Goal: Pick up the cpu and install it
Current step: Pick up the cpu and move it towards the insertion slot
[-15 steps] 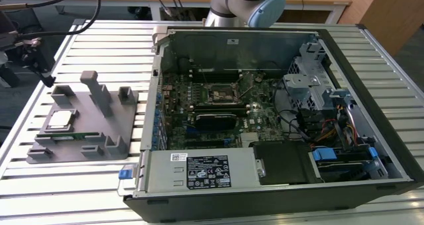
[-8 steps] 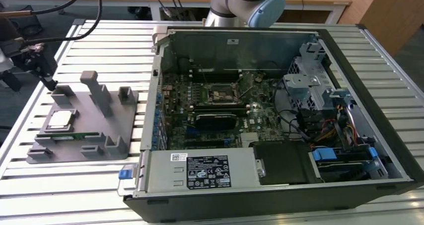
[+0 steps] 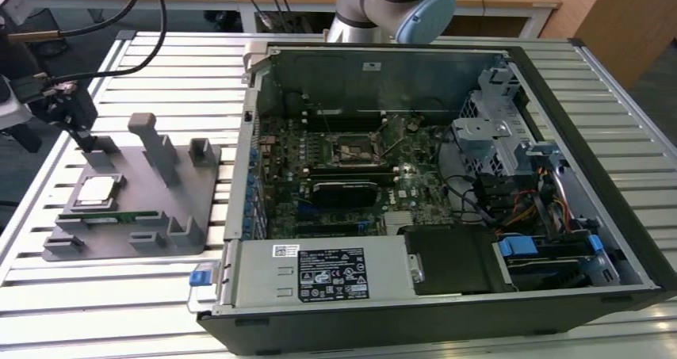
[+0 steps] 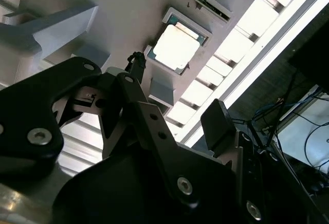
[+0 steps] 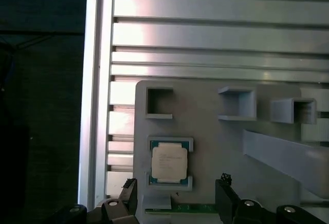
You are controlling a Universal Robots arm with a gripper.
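In the first wrist view the black metal tool point(image 5: 176, 193) hung released, its two dark, bolt-studded fingers point(image 5: 129, 196) spread wide apart and grasping nothing. Between and just beyond them lay the small, flat, square cpu point(image 5: 168, 162), its smooth metal top shiny silver inside a thin green rim. It rested face up in a shallow, raised-lipped recess, touched by neither finger. Being square, it had no long axis. Its edges ran parallel to those of the matte grey moulded plastic fixture plate point(image 5: 216, 147) that carried it. A narrow green memory stick point(image 5: 177, 209) lay along the plate just beside the recess. Square open pockets and a slanted upright rose from the same plate.

The plate sat on a desk point(image 5: 205, 29) of ribbed, brushed aluminium slats.

In the exterior view, the cpu point(image 3: 97, 190) lay towards that view's left. To the right of the plate stood the open black steel computer case point(image 3: 423, 331), with its green motherboard point(image 3: 418, 181) exposed. Farthest back rose the arm's point(image 3: 392, 2) grey and pale blue rounded joint.
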